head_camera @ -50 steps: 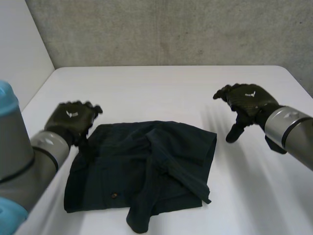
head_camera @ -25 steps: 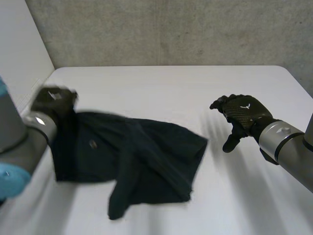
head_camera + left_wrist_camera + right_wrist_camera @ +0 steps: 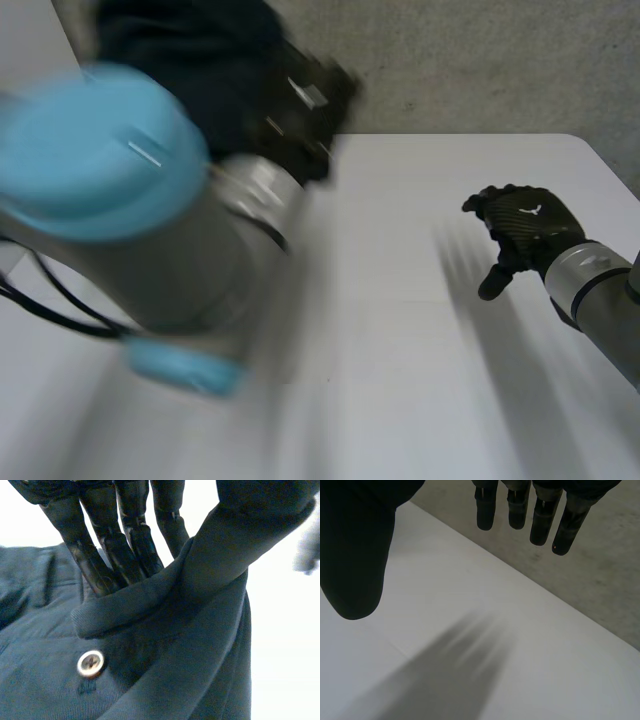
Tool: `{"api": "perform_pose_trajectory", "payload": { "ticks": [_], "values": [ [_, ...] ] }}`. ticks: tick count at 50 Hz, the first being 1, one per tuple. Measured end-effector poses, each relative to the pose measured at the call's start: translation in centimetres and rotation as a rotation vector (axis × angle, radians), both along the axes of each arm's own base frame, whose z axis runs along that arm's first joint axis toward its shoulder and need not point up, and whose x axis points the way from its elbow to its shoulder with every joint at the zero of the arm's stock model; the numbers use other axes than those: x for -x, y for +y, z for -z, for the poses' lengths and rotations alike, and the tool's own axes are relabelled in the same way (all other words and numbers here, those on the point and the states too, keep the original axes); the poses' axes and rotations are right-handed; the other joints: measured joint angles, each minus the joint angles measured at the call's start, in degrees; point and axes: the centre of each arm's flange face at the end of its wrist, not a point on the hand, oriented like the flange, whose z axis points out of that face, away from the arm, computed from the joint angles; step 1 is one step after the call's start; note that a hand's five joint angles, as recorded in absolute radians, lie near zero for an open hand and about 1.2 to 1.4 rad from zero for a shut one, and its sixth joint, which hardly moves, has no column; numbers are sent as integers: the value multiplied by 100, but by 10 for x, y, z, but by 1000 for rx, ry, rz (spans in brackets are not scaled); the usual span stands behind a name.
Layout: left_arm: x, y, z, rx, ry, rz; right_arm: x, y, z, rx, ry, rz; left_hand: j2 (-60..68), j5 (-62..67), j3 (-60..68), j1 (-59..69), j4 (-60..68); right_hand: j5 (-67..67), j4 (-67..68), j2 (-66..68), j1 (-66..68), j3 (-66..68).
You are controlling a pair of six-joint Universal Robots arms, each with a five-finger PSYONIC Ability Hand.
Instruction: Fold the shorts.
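Above the wide white table (image 3: 400, 330), our grey left arm with its light-blue cap (image 3: 110, 150) stood high and close to the head camera. It carried the dark navy cloth shorts (image 3: 190, 45) clear of the surface. We judged that the garment was held up so it could hang and shake out before being laid flat for a square fold; the folding itself was not yet begun.

Our black left hand (image 3: 127, 540) gripped the shorts near the waistband. In its wrist view a thick rolled fold of the cloth was pinched under the fingers (image 3: 95, 565), and the rest of the fabric draped away below the palm. That grip near the band seemed chosen so the legs would fall free.

Our black right hand (image 3: 525, 230) hovered over the table's right side, well apart from the cloth. Its fingers (image 3: 540, 515) and thumb (image 3: 355, 555) were relaxed and empty, likely waiting to take the other corner.

A small round sewn-on button (image 3: 90, 663) sat just beneath the pinched fold.
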Motion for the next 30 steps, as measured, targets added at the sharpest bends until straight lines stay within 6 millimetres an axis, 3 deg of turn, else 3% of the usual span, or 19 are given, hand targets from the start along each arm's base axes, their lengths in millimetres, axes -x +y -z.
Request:
{"api": "perform_pose_trajectory", "payload": {
  "ticks": [2,6,8,12,17,20,25,26,30],
  "values": [
    [20,24,38,-68,-85,74,7,-5,0,6,4,38,-1460,-1148,-1410,-1267,-1428,0,0,0,0,0],
    [31,50,81,-153,-202,139,14,-11,-1,10,5,66,-2929,-2625,-2815,-2704,-2962,0,0,0,0,0],
    [31,61,98,-192,-258,163,16,-13,-1,12,4,74,-3079,-2793,-2993,-2803,-3116,0,0,0,0,0],
    [27,76,114,-239,-327,187,18,-15,-1,14,5,79,-3975,-3733,-3922,-3662,-4007,0,0,0,0,0],
    [21,84,109,-247,-341,193,18,-15,-1,14,6,75,-4541,-4320,-4484,-4149,-4608,0,0,0,0,0],
    [11,81,87,-224,-300,171,15,-15,0,13,7,66,-4602,-4390,-4562,-4153,-4649,0,0,0,0,0],
    [-7,59,58,-193,-232,95,12,-16,-3,20,4,45,-4604,-4390,-4562,-4153,-4649,0,0,0,0,1],
    [-19,44,47,-182,-204,47,10,-17,-5,25,0,31,-4604,-4390,-4562,-4153,-4649,0,0,0,0,1],
    [-48,8,32,-179,-157,-79,4,-19,-14,29,-16,-28,-4604,-4390,-4562,-4153,-4649,0,0,0,0,1]
  ]
}}
